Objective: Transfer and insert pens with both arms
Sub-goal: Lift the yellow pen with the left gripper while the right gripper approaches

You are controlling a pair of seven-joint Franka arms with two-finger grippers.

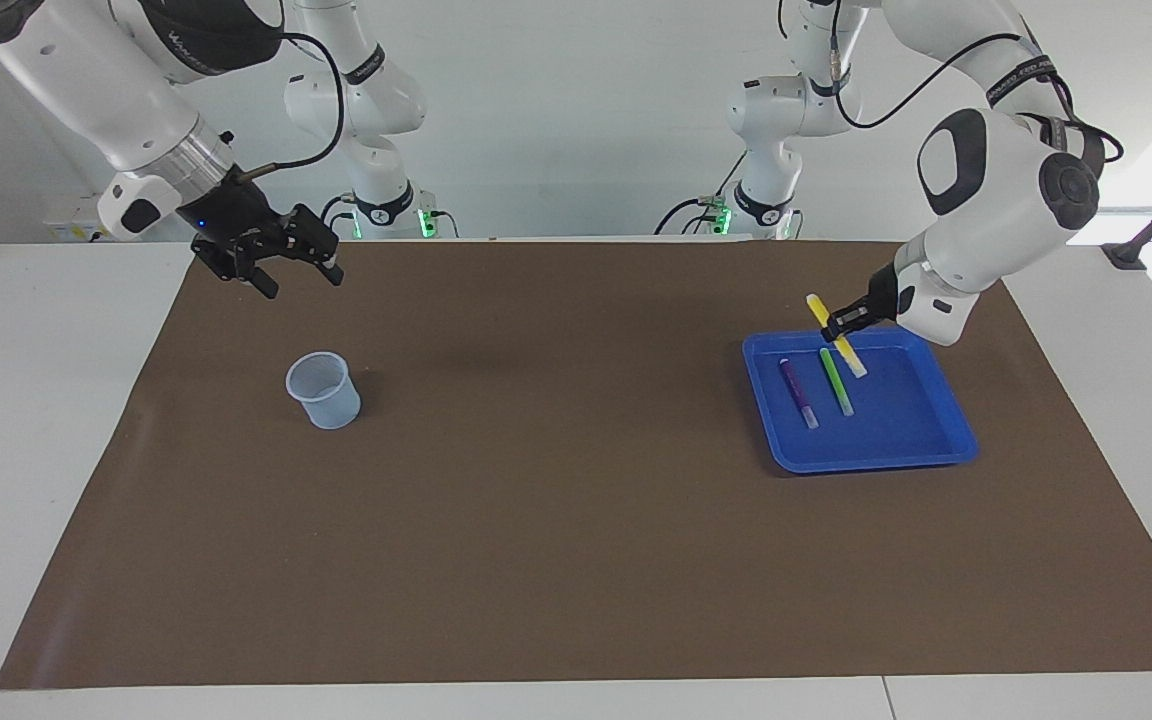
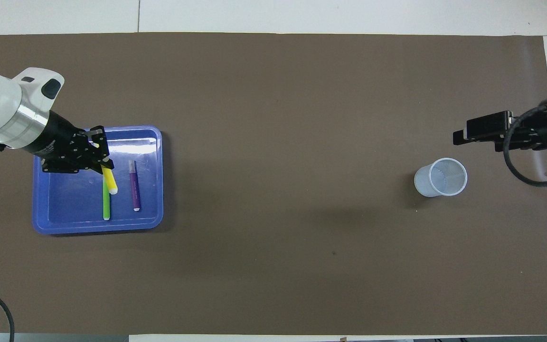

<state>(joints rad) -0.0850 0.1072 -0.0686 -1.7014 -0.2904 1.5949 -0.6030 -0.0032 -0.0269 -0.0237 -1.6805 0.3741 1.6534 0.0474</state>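
Observation:
My left gripper [image 1: 844,322] is shut on the yellow pen [image 1: 854,360] and holds it tilted, high above the blue tray [image 1: 876,462]. In the overhead view the left gripper [image 2: 100,164] and yellow pen [image 2: 110,183] are over the tray [image 2: 64,209]. The green pen [image 1: 836,382] [image 2: 106,204] and the purple pen [image 1: 797,392] [image 2: 134,185] lie side by side in the tray. My right gripper [image 1: 301,280] [image 2: 461,135] is open and empty, moving through the air over the mat near the cup.
A translucent plastic cup [image 1: 323,390] [image 2: 440,177] stands upright on the brown mat [image 1: 576,480] toward the right arm's end of the table. White table surface borders the mat.

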